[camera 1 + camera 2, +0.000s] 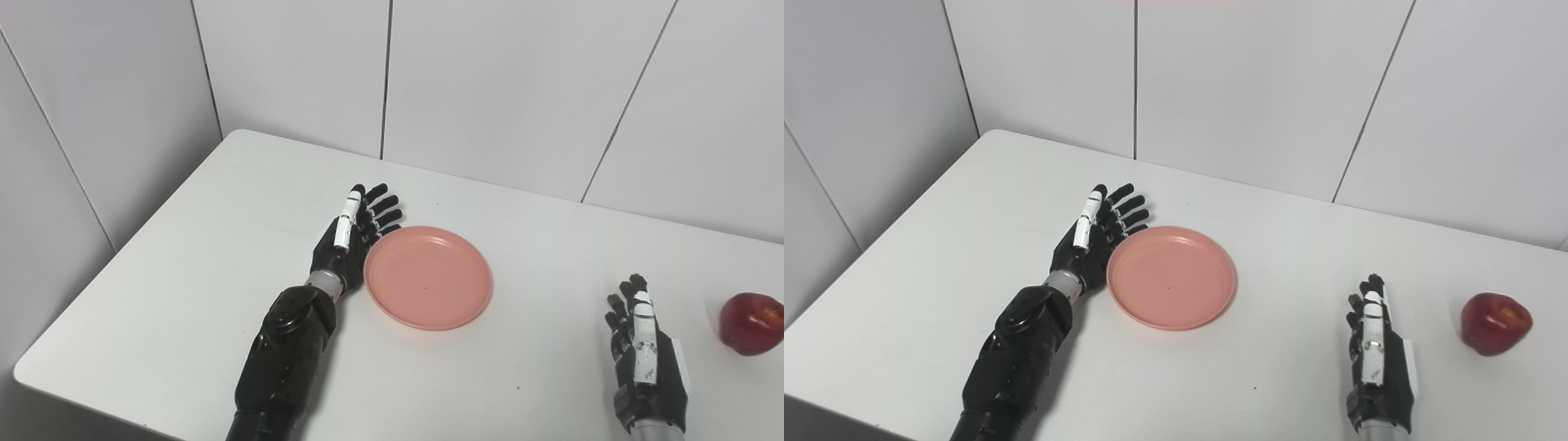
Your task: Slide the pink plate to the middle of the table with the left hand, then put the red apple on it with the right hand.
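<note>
A pink plate (pixel 428 277) lies flat on the white table (pixel 184 257), near its middle. My left hand (pixel 355 236) is open, fingers straight and apart, its edge against the plate's left rim. A red apple (pixel 751 323) stands at the right side of the table. My right hand (pixel 643 349) is open and empty, resting near the front edge, a short way left of the apple and apart from it. The same scene shows in the right eye view, with the plate (pixel 1171 277) and the apple (pixel 1496 323).
White wall panels (pixel 490 73) stand close behind the table's far edge. The table's left edge and front left corner (pixel 24 367) are in view.
</note>
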Motion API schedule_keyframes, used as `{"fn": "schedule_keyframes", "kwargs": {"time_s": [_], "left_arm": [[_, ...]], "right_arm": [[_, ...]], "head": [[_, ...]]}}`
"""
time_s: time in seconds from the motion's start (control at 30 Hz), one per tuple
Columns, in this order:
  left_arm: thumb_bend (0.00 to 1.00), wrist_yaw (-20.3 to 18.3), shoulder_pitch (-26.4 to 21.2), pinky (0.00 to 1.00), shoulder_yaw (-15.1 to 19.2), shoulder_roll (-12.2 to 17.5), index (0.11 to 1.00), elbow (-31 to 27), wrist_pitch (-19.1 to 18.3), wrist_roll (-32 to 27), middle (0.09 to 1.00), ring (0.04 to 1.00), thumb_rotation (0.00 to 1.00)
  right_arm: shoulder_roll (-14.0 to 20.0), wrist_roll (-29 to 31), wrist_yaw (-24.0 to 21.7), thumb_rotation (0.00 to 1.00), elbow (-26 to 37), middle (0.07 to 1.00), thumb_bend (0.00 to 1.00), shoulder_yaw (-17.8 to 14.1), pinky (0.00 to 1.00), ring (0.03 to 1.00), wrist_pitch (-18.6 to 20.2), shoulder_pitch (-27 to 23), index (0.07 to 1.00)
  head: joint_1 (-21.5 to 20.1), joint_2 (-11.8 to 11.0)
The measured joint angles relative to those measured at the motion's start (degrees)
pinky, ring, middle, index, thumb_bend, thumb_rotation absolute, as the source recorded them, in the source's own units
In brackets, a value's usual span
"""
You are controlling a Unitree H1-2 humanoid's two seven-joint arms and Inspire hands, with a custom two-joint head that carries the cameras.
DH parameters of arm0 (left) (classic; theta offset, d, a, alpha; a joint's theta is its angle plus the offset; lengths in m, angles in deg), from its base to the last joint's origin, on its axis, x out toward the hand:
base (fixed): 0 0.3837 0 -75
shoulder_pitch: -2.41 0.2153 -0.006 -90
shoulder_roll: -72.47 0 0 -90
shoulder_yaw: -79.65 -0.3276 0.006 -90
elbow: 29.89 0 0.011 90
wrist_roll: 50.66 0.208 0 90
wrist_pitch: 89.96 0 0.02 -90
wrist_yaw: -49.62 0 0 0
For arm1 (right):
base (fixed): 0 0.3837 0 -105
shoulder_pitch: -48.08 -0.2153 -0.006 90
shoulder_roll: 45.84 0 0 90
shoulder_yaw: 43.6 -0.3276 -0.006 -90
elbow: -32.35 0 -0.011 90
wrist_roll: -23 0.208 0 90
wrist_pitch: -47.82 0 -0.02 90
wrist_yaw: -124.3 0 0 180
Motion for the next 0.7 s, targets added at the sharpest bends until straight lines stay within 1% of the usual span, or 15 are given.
{"fn": "schedule_keyframes", "kwargs": {"time_s": [0.13,0.3,0.57,0.6,0.7], "left_arm": [[0.38,0.9,1.0,0.84,-0.7,-0.6,0.854,-2.5,-2.2,0.0,0.863,0.849,1.0],[0.37,1.1,1.9,0.84,-1.3,-1.5,0.85,-4.4,-3.7,0.0,0.86,0.845,1.0],[0.38,2.0,2.5,0.84,-1.4,-3.2,0.84,-5.7,-5.0,0.0,0.855,0.844,1.0],[0.38,2.1,2.7,0.84,-1.6,-3.4,0.839,-6.2,-5.1,0.1,0.855,0.844,1.0],[0.38,2.7,3.4,0.84,-2.4,-4.5,0.841,-7.2,-5.8,0.4,0.856,0.845,1.0]], "right_arm": [[0.0,-0.5,0.0,1.0,0.0,0.98,0.22,0.2,1.0,0.963,0.0,0.0,0.978],[0.0,-1.1,0.0,1.0,0.0,0.978,0.23,0.4,1.0,0.961,0.0,0.0,0.979],[-0.5,-2.0,0.3,1.0,0.0,0.965,0.25,0.8,1.0,0.949,0.0,-0.3,0.969],[-0.5,-2.0,0.3,1.0,0.0,0.966,0.25,0.8,1.0,0.949,0.0,-0.3,0.969],[-0.6,-2.3,0.4,1.0,-0.1,0.966,0.26,0.9,1.0,0.949,0.0,-0.3,0.968]], "head": [[-0.7,0.4],[-1.5,0.8],[-3.2,1.3],[-3.9,1.7],[-4.3,1.8]]}}
